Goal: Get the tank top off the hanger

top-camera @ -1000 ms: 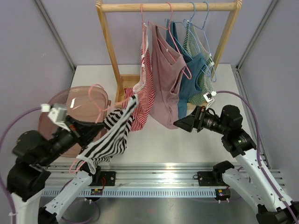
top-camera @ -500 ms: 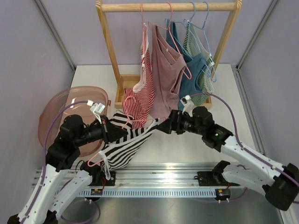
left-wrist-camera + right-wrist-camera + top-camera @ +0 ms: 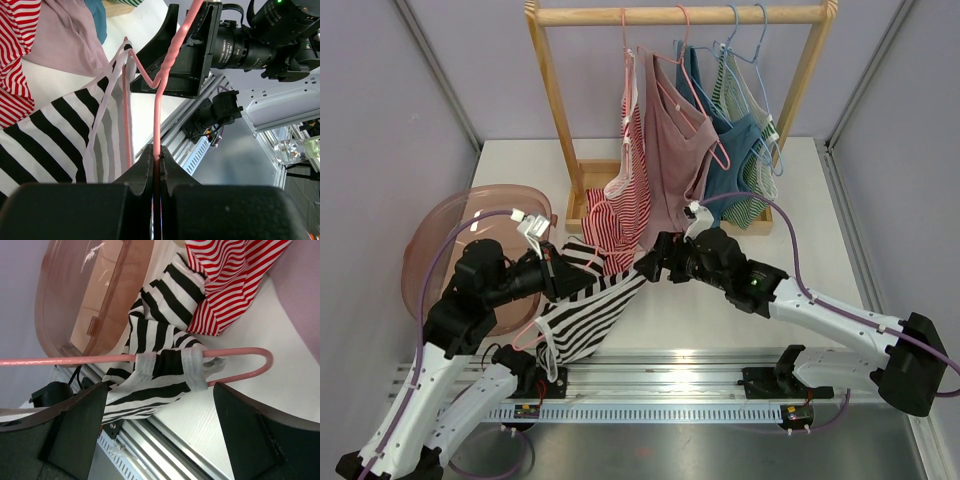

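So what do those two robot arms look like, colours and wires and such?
Both are alike: the left arm and right arm have smooth white links joined by chunky black cylindrical joints. A thin purple cable loops along each. The left pincer and right pincer are matte black, with two wedge-shaped fingers.

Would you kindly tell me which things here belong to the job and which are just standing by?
Job: black-and-white tank top; pink hanger, clamped in the left hand; right hand, open and facing the hanger.
Standing by: wooden rack; red-striped top; mauve top; teal top; pink tub.
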### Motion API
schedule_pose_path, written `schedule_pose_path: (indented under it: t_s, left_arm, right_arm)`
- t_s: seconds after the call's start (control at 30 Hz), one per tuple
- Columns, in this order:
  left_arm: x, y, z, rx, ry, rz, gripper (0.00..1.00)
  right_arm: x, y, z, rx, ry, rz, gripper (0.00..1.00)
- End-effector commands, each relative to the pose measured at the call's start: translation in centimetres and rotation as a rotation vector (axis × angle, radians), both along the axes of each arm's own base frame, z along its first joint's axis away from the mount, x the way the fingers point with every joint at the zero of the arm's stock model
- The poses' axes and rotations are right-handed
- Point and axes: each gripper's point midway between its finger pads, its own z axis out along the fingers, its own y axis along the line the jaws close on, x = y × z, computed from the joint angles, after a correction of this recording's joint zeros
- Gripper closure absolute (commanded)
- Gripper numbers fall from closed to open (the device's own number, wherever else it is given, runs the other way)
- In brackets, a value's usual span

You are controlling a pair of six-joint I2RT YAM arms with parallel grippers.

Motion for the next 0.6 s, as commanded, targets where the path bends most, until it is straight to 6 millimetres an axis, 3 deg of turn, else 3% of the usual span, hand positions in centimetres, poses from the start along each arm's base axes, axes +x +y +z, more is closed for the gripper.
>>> schedule_pose_path:
  t_s: [0.0, 0.07, 0.17, 0.2, 0.5, 0.57]
  left_arm:
    - [0.4, -0.1, 0.6, -0.001, -0.050, -0.007, 1.00]
    - [0.4, -0.2, 0.6, -0.006, -0.051, -0.010, 1.00]
    - [0.4, -0.3, 1.0, -0.011, -0.056, -0.013, 1.00]
    - [0.3, -0.3, 1.0, -0.012, -0.056, -0.016, 1.00]
    - [0.8, 0.2, 0.5, 0.022, -0.055, 0.024, 1.00]
    - [0.9, 0.3, 0.3, 0.029, -0.052, 0.031, 1.00]
  right_arm:
    - [1.8, -0.3, 2.9, 0.044, -0.094, -0.091, 0.05]
    - [2.2, -0.5, 2.9, 0.038, -0.102, -0.115, 0.05]
    - [3.1, -1.0, 2.1, -0.012, -0.104, -0.162, 0.14]
    - [3.5, -1.1, 1.9, -0.026, -0.105, -0.176, 0.23]
    - [3.7, -2.3, 1.3, -0.057, -0.125, -0.215, 0.56]
    - [3.6, -2.8, 1.4, -0.061, -0.133, -0.223, 0.72]
